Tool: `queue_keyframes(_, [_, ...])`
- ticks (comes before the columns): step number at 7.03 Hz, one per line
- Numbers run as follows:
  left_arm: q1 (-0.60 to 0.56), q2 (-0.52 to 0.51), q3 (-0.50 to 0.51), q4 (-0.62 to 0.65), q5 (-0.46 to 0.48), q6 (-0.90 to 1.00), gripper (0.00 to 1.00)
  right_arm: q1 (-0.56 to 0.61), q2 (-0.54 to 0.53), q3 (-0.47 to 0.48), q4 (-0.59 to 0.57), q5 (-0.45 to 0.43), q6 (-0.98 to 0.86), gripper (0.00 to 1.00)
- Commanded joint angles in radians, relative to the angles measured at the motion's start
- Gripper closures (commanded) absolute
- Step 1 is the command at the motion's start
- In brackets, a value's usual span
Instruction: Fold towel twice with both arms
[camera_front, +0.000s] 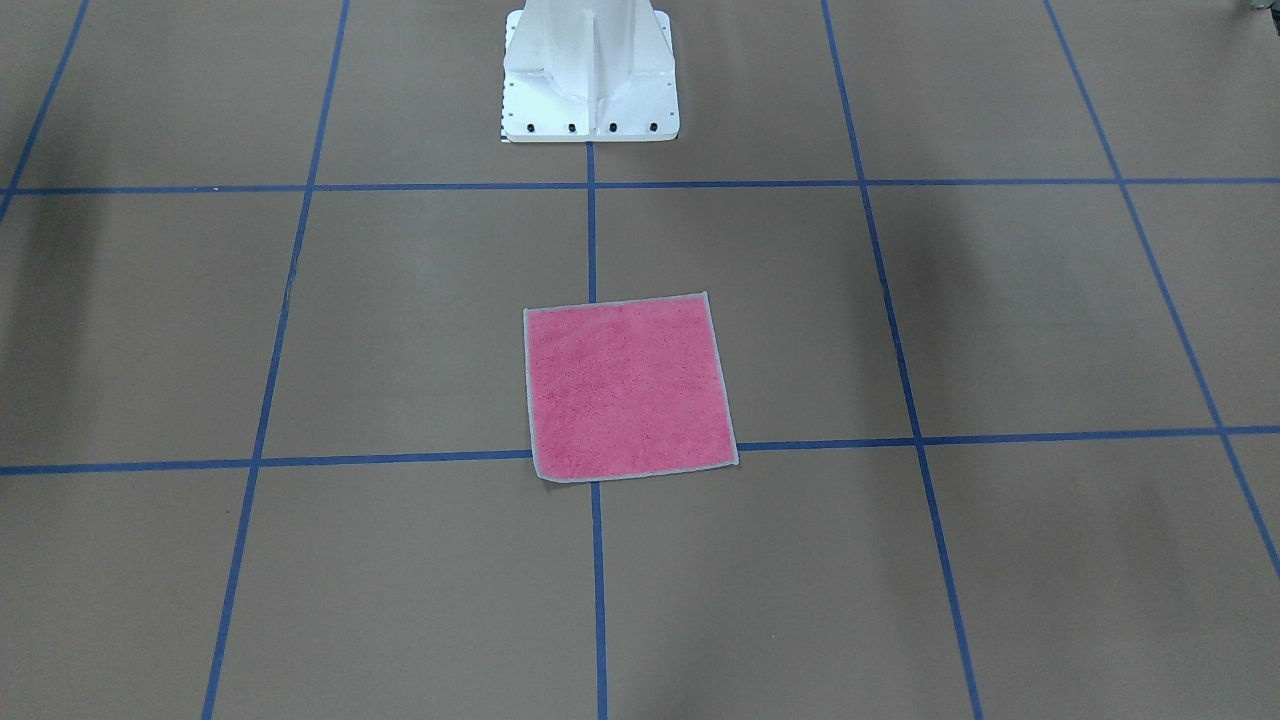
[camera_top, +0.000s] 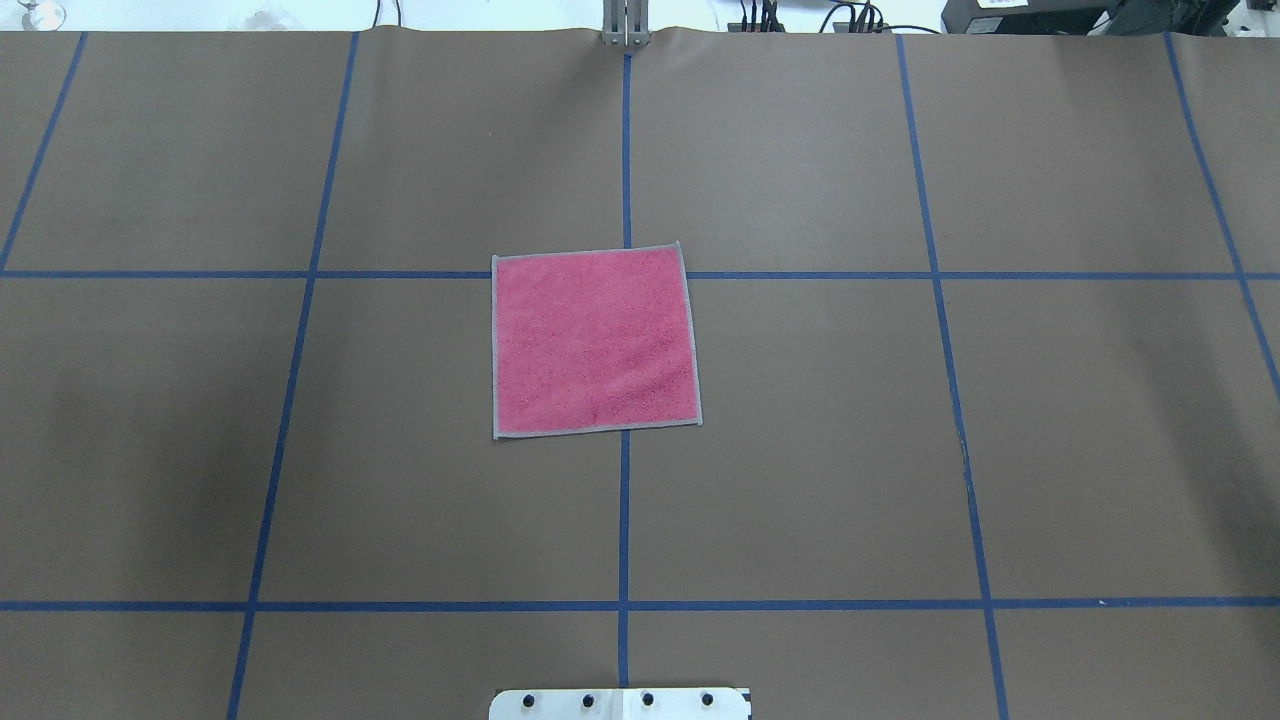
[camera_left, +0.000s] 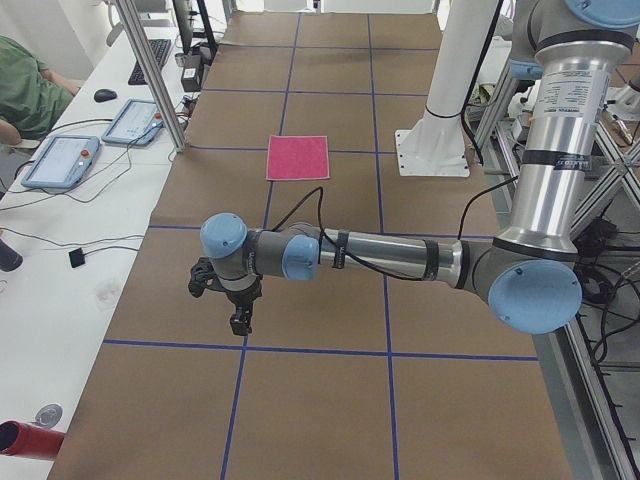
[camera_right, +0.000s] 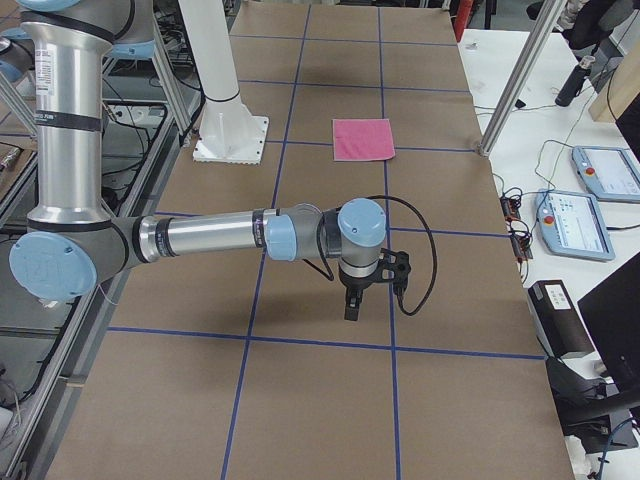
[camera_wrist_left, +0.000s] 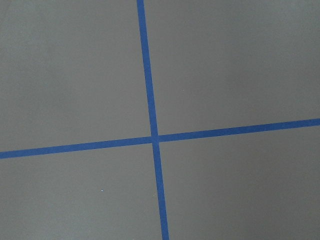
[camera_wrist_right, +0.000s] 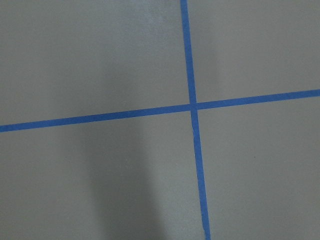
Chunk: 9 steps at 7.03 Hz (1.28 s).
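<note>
Brown paper-covered table (camera_top: 800, 450); silver-grey jointed left arm (camera_left: 390, 258) and right arm (camera_right: 200, 238) extended low; square pink terry towel (camera_top: 595, 342) flat at 12 o'clock from white pedestal base (camera_top: 620, 705); black left gripper (camera_left: 240, 322) and right gripper (camera_right: 351, 305) well apart from it, both empty, opening indiscernible.

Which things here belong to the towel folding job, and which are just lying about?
Job: towel, left claw, right claw.
Lying about: touchscreen pendant, keyboard, mouse, all on the side bench.

Pink towel (camera_top: 594, 342) flat on brown table (camera_top: 850, 450)
</note>
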<state>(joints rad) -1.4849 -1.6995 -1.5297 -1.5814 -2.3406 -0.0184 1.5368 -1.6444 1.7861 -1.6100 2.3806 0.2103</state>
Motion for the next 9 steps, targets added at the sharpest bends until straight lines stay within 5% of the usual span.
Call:
queue_keyframes(1, [0.000, 0.000, 0.002, 0.000, 0.000, 0.000, 0.00, 0.000, -0.005, 0.004, 0.001, 0.002, -0.003, 0.00])
queue_keyframes(5, [0.000, -0.027, 0.008, 0.001, 0.000, 0.000, 0.00, -0.001, 0.018, 0.004, -0.007, 0.011, 0.003, 0.00])
queue_keyframes(9, [0.030, -0.285, 0.039, 0.046, -0.011, -0.137, 0.00, -0.120, 0.334, 0.000, -0.206, 0.008, 0.137, 0.00])
